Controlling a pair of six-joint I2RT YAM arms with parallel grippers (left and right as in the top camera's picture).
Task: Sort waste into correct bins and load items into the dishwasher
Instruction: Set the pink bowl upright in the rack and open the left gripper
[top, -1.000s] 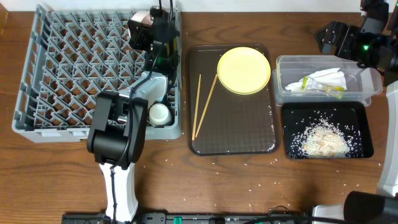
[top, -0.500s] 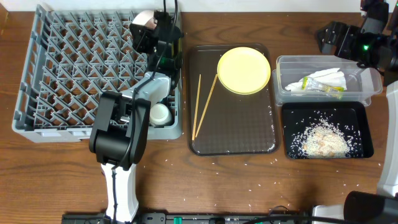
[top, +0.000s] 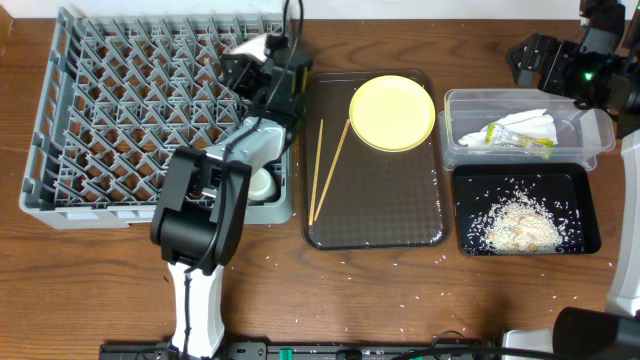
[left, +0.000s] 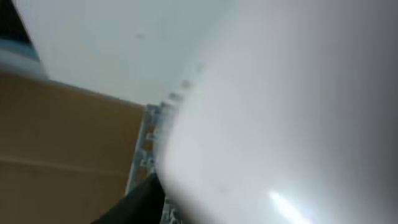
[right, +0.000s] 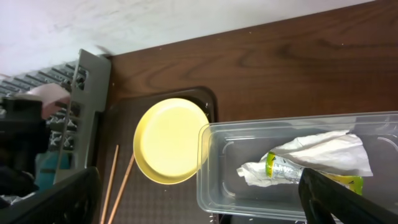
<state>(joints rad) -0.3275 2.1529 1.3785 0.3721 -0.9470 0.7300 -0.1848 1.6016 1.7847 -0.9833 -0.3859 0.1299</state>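
The napkin (top: 530, 122) and snack wrapper (top: 535, 147) lay in the clear tub (top: 598, 135). Most rice (top: 515, 225) sat in the black tray (top: 590, 190), with a few grains on the table (top: 400, 290). The white cup (top: 262, 183) stood in the dish rack (top: 120, 110). The left gripper (top: 262, 72) was by the white bowl (top: 250, 47) at the rack's edge; I could not tell how its jaws stood. The right gripper (right: 199, 186) was spread wide, empty. The yellow plate (top: 392, 112) and chopsticks (top: 325, 170) were not loaded yet; they lay on the brown tray (top: 380, 215).

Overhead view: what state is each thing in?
Round yellow plate: empty, flat on dark brown tray.
Thin wooden chopsticks: lying on that tray, not racked.
Clear plastic tub: holds crumpled white napkin and green-and-yellow wrapper.
Shallow black tray: holds loose rice.
Grey dish rack: holds small white cup.
Right gripper: open, empty.
Left gripper: over rack, opening unclear.
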